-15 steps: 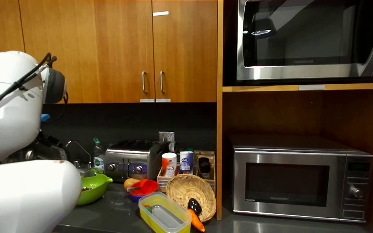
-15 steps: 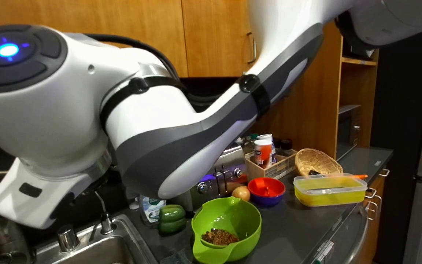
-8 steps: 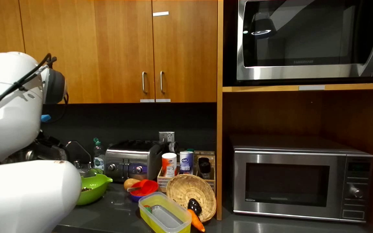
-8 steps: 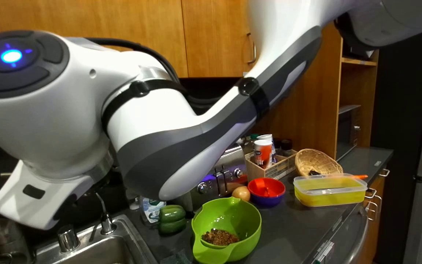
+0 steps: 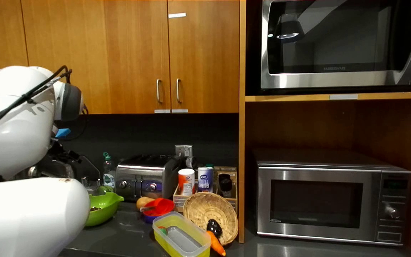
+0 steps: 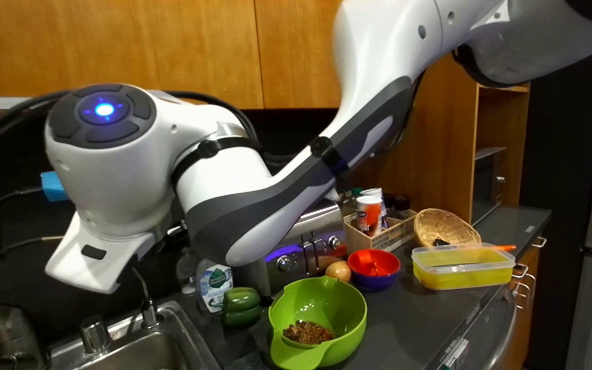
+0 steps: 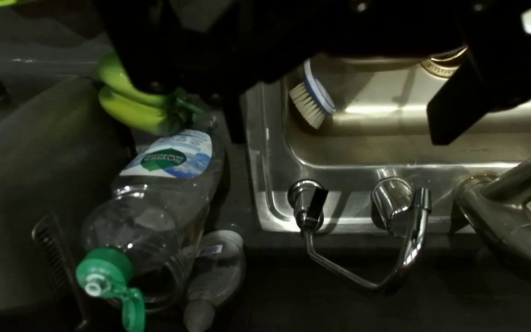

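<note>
Poised above the sink (image 7: 274,193) with gripper (image 7: 339,138) spread wide. Pictured near a brush (image 7: 312,99) inside the sink and a bottle (image 7: 159,203) (green-capped) beside it.

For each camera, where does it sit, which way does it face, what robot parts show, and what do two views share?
An exterior view: in front of the counter, facing cabinets and lower microwave roughly head-on; arm along the left edge.
An exterior view: near the sink, angled along the counter past the green bowl; arm across the upper frame.
Wrist view: on the wrist, looking down on sink and soap bottle; jaws, apart, at the top.
Both exterior views share the green bowl, yellow container and wicker basket.
</note>
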You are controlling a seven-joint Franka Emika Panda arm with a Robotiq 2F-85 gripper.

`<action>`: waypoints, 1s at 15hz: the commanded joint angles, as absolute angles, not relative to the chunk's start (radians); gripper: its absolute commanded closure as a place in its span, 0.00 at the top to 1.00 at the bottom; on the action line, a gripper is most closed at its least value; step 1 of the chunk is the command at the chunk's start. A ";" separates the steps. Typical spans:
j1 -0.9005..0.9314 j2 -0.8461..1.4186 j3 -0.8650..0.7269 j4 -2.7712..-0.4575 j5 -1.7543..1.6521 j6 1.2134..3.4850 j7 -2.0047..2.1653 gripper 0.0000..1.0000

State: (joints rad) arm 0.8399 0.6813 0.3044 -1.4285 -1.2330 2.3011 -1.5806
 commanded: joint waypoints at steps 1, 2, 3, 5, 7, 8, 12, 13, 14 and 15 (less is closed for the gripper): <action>0.819 0.726 0.303 -1.356 -1.227 2.375 -1.678 1.00; 0.814 0.736 0.306 -1.341 -1.219 2.393 -1.697 1.00; 0.814 0.746 0.309 -1.324 -1.211 2.406 -1.716 1.00; 0.821 0.772 0.318 -1.287 -1.186 2.431 -1.747 1.00; 0.837 0.809 0.330 -1.239 -1.143 2.439 -1.791 1.00; 0.848 0.827 0.333 -1.214 -1.117 2.439 -1.817 1.00; 0.900 0.878 0.303 -1.130 -1.054 2.412 -1.884 1.00; 0.908 0.891 0.291 -1.109 -1.049 2.413 -1.891 1.00; 0.916 0.903 0.281 -1.085 -1.045 2.413 -1.893 1.00; 0.927 0.914 0.262 -1.062 -1.050 2.408 -1.889 1.00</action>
